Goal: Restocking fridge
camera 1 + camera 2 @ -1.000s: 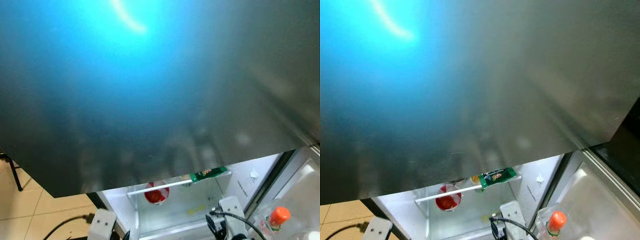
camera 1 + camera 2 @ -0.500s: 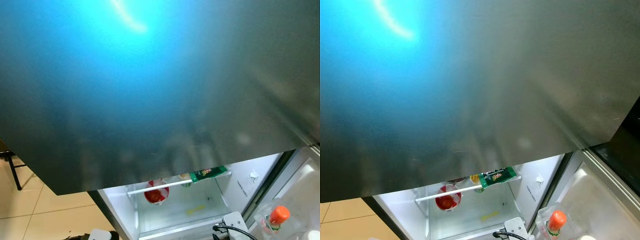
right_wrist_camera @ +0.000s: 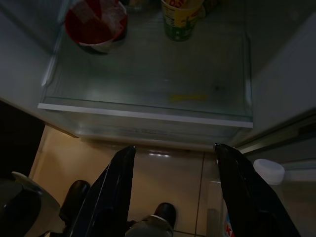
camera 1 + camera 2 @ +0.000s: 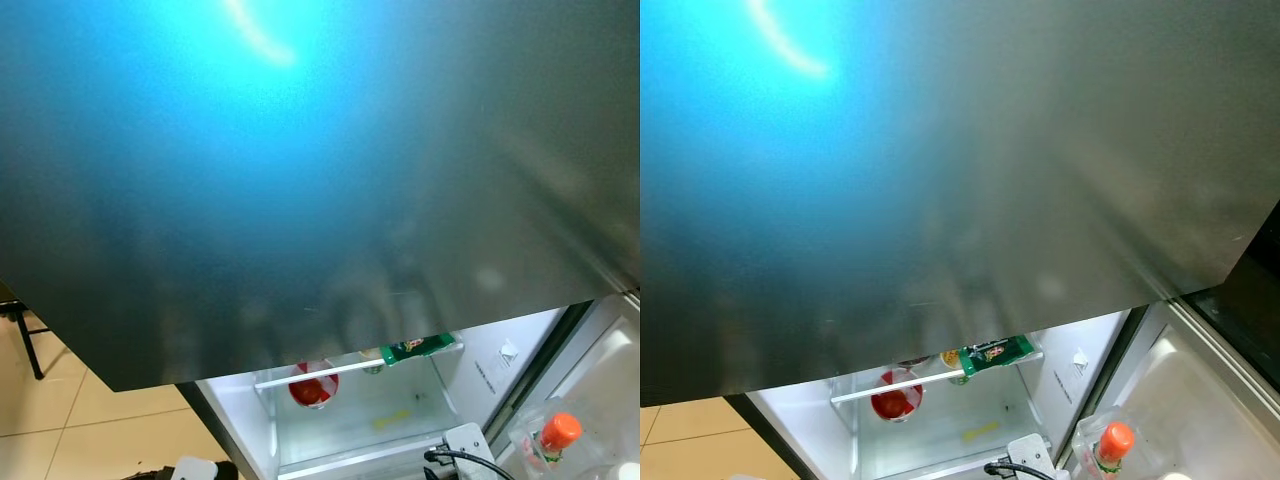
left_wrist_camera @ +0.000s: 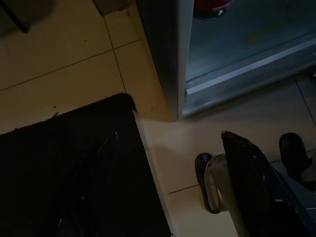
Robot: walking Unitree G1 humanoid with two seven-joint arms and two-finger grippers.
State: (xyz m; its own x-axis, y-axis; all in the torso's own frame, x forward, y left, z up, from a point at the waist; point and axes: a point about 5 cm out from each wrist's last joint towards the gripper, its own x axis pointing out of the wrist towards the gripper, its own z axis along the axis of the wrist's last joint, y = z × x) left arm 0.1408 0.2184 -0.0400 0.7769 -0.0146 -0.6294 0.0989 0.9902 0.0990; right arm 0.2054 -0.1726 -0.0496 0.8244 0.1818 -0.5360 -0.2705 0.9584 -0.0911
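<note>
My right gripper (image 3: 173,190) hangs before the fridge shelf (image 3: 148,116), jaws wide, empty; red cup (image 3: 96,24) at shelf rear; left gripper (image 5: 168,197) open, empty.

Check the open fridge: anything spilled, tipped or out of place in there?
One oddity: a yellow smear lies on the glass shelf, like a spill or a stuck scrap. The red cup and the yellow-green cup stand upright behind it.
</note>
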